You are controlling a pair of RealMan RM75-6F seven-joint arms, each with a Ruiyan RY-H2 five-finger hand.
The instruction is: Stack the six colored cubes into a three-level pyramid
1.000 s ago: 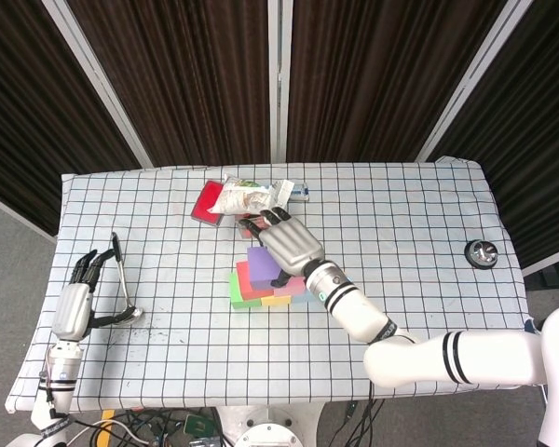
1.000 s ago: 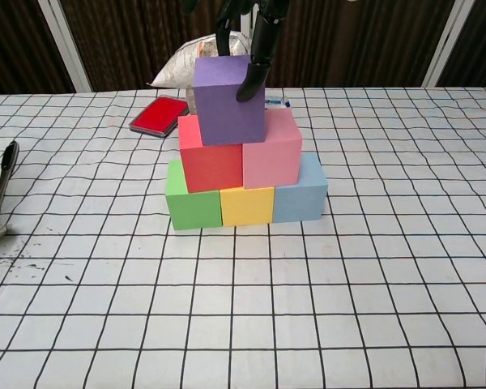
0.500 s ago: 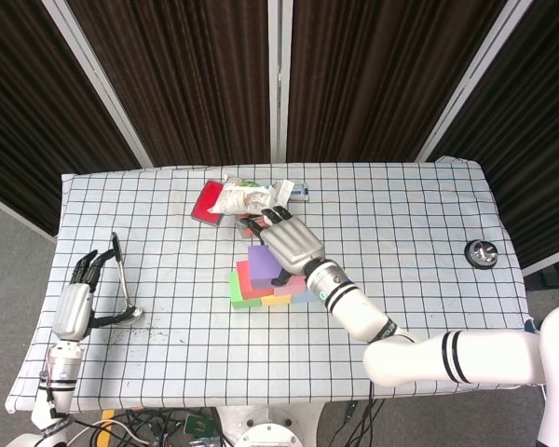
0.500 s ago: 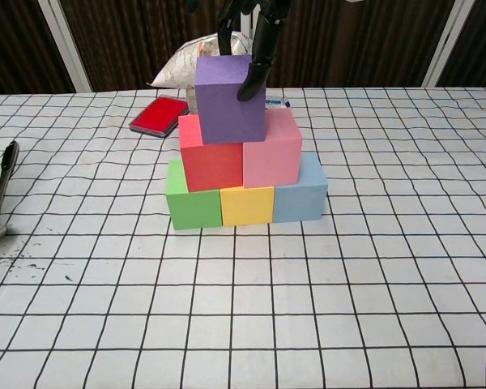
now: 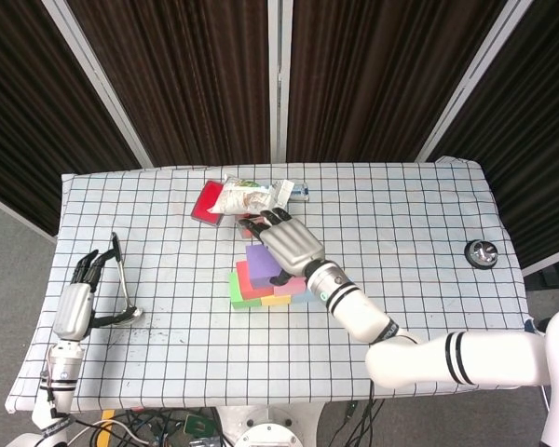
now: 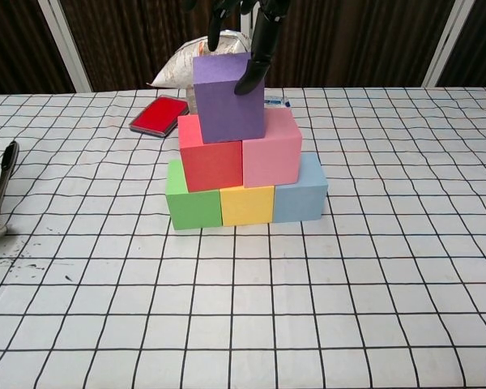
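The pyramid stands mid-table: green, yellow and blue cubes at the bottom, with red and pink cubes above them. On top sits the purple cube. My right hand hangs open over the purple cube, one fingertip pressed on its front face and the others raised above it. My left hand lies at the table's left edge with its fingers stretched out, holding nothing.
A spoon lies beside my left hand. Behind the pyramid are a flat red case and a white bag. A small round metal object sits near the right edge.
The purple cube has shifted very slightly left on top of the stack, with my right hand's fingers moving along. My left hand has not moved.
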